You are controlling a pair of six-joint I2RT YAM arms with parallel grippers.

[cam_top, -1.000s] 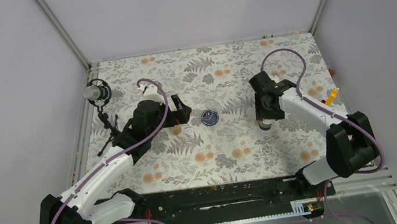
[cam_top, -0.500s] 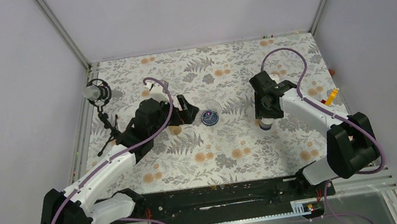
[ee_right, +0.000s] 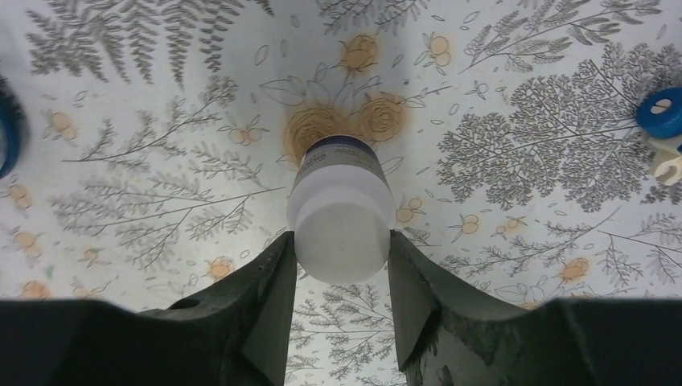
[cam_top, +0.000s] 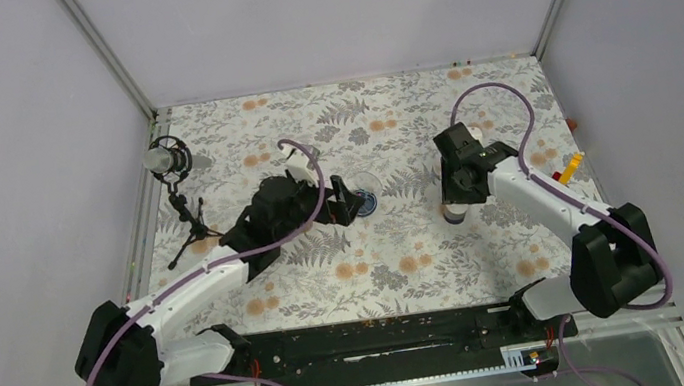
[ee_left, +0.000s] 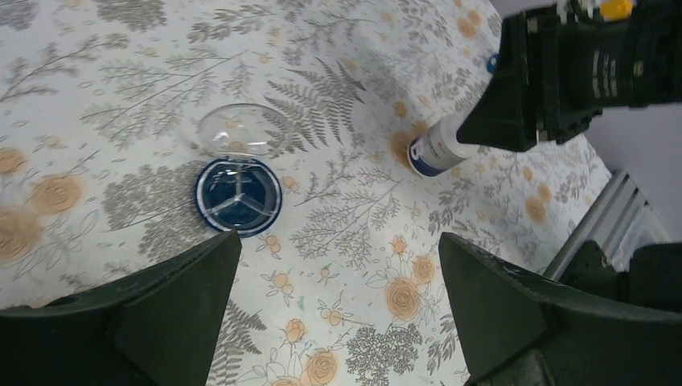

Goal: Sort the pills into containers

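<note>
A small white bottle with a white cap (ee_right: 342,217) stands upright on the flowered table cover; it is one of the containers (cam_top: 456,213). My right gripper (ee_right: 340,235) is over it, and both fingers press against the sides of the cap. My left gripper (ee_left: 338,241) hangs wide open above the cover with nothing between its fingers. Just beyond its left finger lies a round blue dish (ee_left: 239,197) split into three parts. A clear lid (ee_left: 236,130) rests beside the dish. I can make out no pills in any view.
A small microphone on a tripod (cam_top: 170,162) stands at the far left. A colourful toy-brick piece (cam_top: 572,166) lies at the right edge, and a blue and white piece (ee_right: 661,112) lies right of the bottle. Grey walls enclose the table on three sides.
My left arm has swung right, bringing its open gripper up to the blue dish. The right gripper's fingers have closed in onto the white cap.
</note>
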